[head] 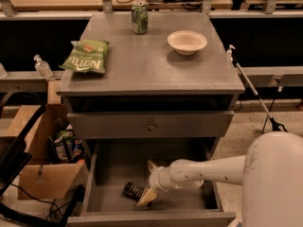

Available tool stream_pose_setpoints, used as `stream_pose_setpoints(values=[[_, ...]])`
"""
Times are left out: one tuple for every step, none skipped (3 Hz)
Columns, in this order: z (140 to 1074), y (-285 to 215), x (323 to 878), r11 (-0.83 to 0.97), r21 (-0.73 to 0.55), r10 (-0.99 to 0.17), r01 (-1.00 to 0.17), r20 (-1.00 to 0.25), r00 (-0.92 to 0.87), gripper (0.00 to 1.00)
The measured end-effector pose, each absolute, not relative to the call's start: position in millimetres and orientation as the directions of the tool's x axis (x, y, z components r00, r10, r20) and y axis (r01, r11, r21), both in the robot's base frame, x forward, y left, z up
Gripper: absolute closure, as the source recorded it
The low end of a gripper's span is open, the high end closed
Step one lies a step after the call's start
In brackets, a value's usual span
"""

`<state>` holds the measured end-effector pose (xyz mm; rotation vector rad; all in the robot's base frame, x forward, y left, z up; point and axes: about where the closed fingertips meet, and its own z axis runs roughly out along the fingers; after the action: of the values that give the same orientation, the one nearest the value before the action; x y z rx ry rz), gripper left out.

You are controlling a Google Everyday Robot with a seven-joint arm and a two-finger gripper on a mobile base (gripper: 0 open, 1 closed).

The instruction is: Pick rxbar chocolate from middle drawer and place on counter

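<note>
I see the rxbar chocolate (133,190) lying flat on the floor of the middle drawer (113,161), low and left of centre in the frame, tilted on a diagonal. My gripper (149,182) is inside the drawer just right of it, fingers (147,197) spread wide: the lower pale one meets the bar's right end, the upper one points up toward the back of the drawer, clear of the bar. Nothing is clasped. Above, the closed drawer front (151,126) sits under the counter (142,60), which carries a green chip bag (86,56), a can (139,18) and a bowl (187,41).
</note>
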<state>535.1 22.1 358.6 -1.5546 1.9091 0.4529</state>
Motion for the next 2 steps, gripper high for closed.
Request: stream_pose_setpoints(values=[[341.4, 39.0, 519.2, 0.204, -0.093, -0.762, -0.975, -0.64, -0.099, 0.0], [328.5, 51.5, 506.2, 0.191, -0.061, -0.763, -0.98, -0.637, -0.109, 0.27]])
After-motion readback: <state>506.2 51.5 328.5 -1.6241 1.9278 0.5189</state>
